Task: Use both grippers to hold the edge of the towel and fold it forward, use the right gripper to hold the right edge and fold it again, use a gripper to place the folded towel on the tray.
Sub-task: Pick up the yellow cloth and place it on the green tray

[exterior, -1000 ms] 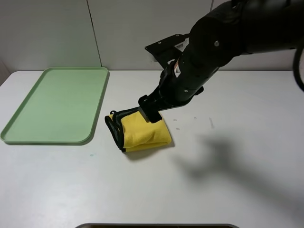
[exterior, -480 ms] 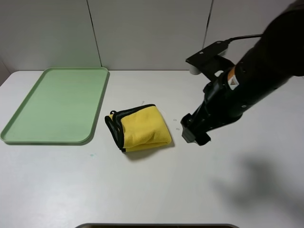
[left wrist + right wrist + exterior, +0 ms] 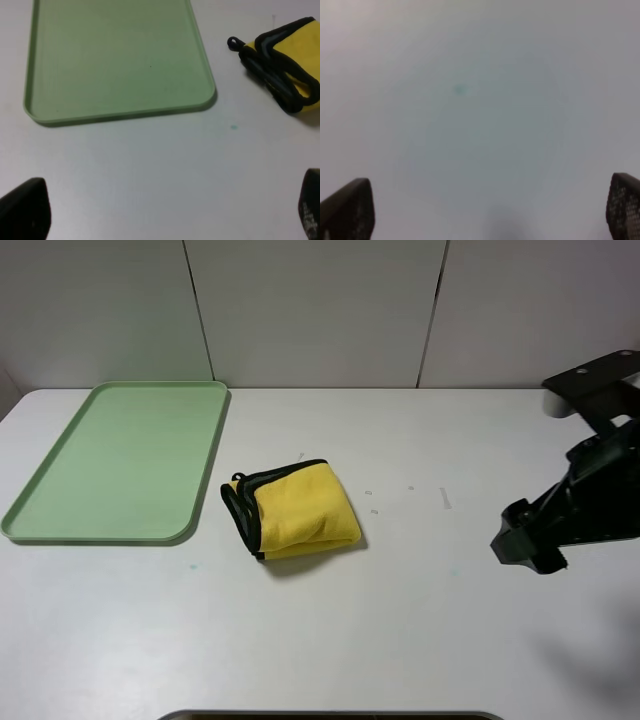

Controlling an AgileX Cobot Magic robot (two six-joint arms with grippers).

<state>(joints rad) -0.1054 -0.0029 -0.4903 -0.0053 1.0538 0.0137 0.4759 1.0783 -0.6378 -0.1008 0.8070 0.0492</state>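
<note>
At the middle of the exterior view, your towel (image 3: 298, 510) lies on the bench (image 3: 330, 640) as a small, loosely folded bundle. It sits just right of the tray's (image 3: 120, 460) lower right corner, near its rim but apart from it, so placing it on the tray looks like the one step left.

Watch the bundle's left end, where the black-edged layers gape and stand proud. If you pinch only the top layer there, the folds will likely fall open as you lift. A low carry could also snag the cloth on the tray's rim and drag the bundle apart. Because the plush will squash under pressure, a shallow grip may slip off.

Your right claw (image 3: 525, 545) hangs at the far right edge of the exterior frame, well apart from the towel, which is off to its left. Its jaws stand wide with only bare bench between them. Your left claw (image 3: 167, 210) is also wide and empty. Its wrist view shows both towel and tray ahead of its fingertips, with neither lying between them. From the right, you would have to reach across the middle.
</note>
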